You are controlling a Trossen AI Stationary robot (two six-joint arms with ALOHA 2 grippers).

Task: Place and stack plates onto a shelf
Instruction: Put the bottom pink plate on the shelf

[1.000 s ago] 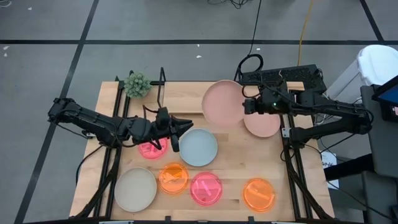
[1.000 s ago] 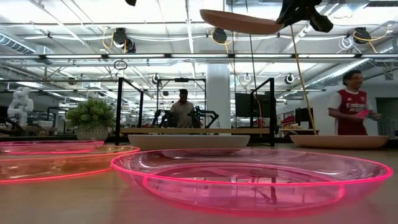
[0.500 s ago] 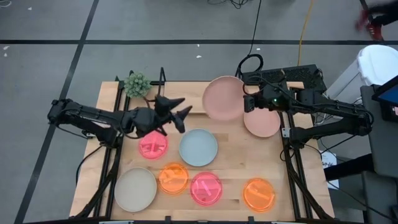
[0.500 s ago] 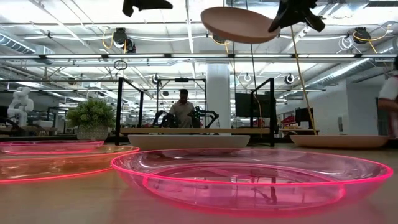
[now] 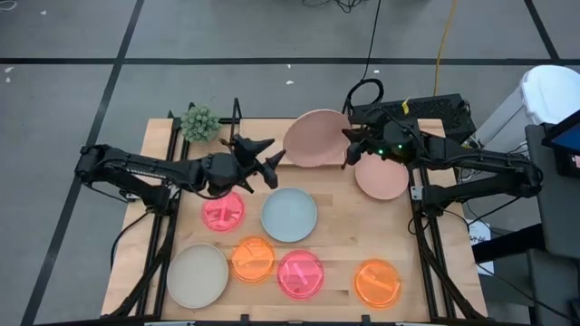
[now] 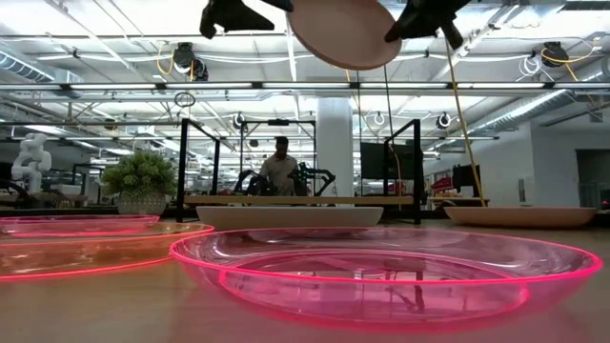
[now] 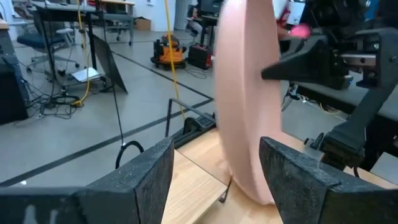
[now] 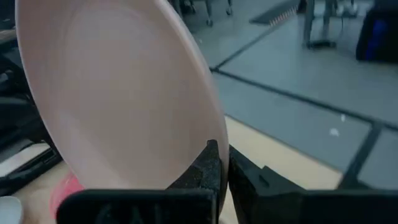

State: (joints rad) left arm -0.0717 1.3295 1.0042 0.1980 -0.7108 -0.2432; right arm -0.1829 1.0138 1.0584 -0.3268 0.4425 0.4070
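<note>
A pale pink plate (image 5: 316, 139) hangs tilted on edge above the table's far side, over the shelf (image 5: 263, 134), with my right gripper (image 5: 349, 147) shut on it. My left gripper (image 5: 270, 154) stands open just left of the plate. In the left wrist view the plate (image 7: 245, 106) shows edge-on beyond the gap between the two fingers, with room only on the left side. On the table lie a second pale pink plate (image 5: 381, 179), a light blue one (image 5: 289, 215), a cream one (image 5: 197, 275), two neon pink ones (image 5: 223, 213) (image 5: 300, 274) and two orange ones (image 5: 253, 258) (image 5: 377, 282). My right gripper pinches the pale pink plate's rim (image 8: 200, 144) between its two fingers, on the side toward the table's right edge. The fingers come roughly level from the right. The plate is lifted clear and tipped steeply, its hollow face toward the right wrist camera.
A small potted plant (image 5: 199, 122) stands at the far left beside the shelf's black wire end frame (image 5: 236, 116). In the low view the shelf's board (image 6: 286, 201) runs between its two frames. A person (image 6: 280, 164) shows in the room behind.
My left gripper has gone from above the neon pink plate toward the table's far edge, up to the held plate's left rim. My right gripper has rolled, and the pale pink plate has tipped from nearly level to steeply on edge, shifting slightly left.
</note>
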